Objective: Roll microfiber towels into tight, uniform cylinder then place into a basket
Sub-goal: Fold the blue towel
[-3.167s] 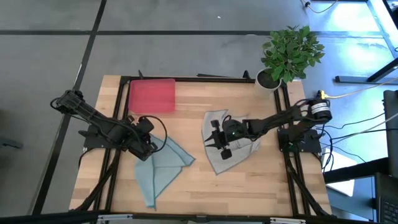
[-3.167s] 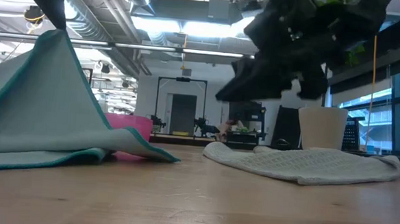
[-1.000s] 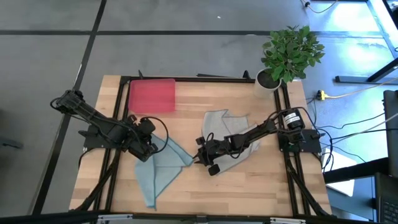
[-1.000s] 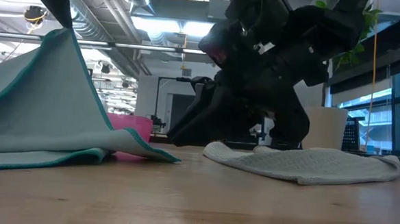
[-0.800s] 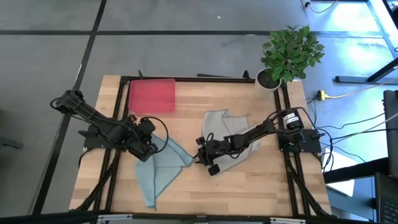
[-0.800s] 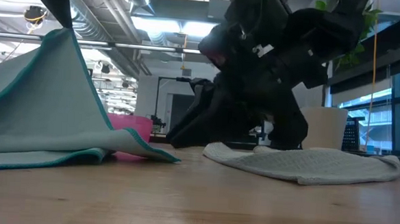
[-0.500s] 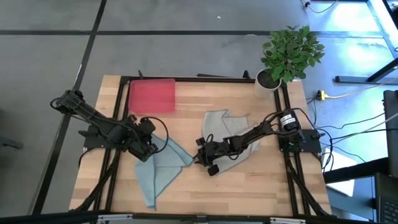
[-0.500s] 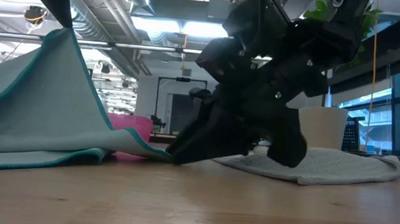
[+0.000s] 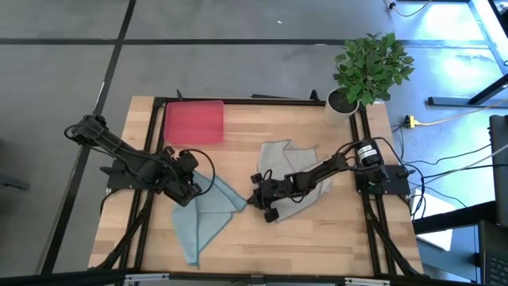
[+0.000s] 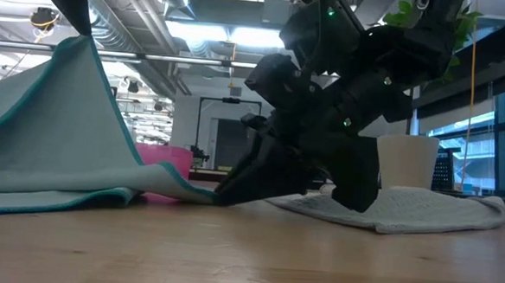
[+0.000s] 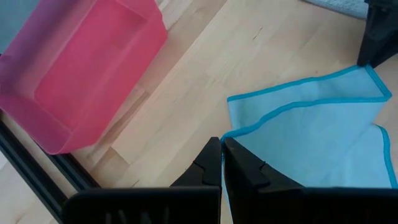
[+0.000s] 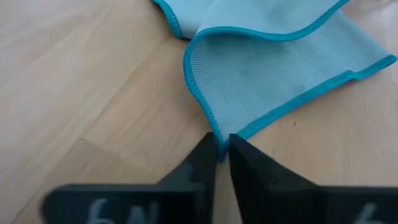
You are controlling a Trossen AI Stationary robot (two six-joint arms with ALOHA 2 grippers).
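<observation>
1. Since the earliest frames, the right arm has swung off the grey towel toward the middle of the surface, and its right gripper now sits low at the blue-teal towel's nearest corner.
2. Seen from the right wrist, the right gripper has its fingers pinched onto that teal-edged corner, with only a sliver of gap left between them.
3. Left gripper has kept its place over the blue-teal towel's opposite side; its fingers are clamped on the cloth's edge.
4. Low down, the blue-teal towel rises in a tent from the surface up to the left gripper, while the rest lies flat.
5. Grey towel lies crumpled on the surface under the right arm, near the white plant pot.
6. Red basket stands at the surface's far left corner, apart from both towels.
</observation>
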